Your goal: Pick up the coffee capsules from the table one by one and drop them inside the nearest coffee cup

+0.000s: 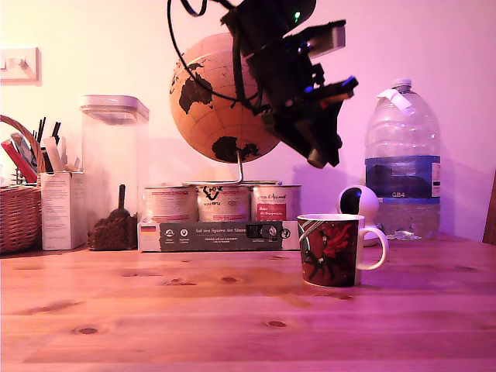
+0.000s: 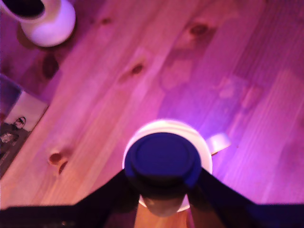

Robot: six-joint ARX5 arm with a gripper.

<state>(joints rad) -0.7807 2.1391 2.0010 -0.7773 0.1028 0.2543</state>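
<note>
Wrist view: my fingers (image 2: 163,190) clamp a capsule (image 2: 162,159) directly above the cup (image 2: 206,149); next, release to drop it.

The cup (image 1: 331,250), a white mug with red-and-black artwork, stands upright on the table (image 1: 194,318), toward the exterior view's right and nearer the back edge than the front, its loop handle pointing to that view's right. A dark round capsule (image 2: 162,159), its flat face to the wrist camera, hangs directly above the cup's open mouth, pinched from both sides. The table is warm orange-brown planks with dark knots.
</note>
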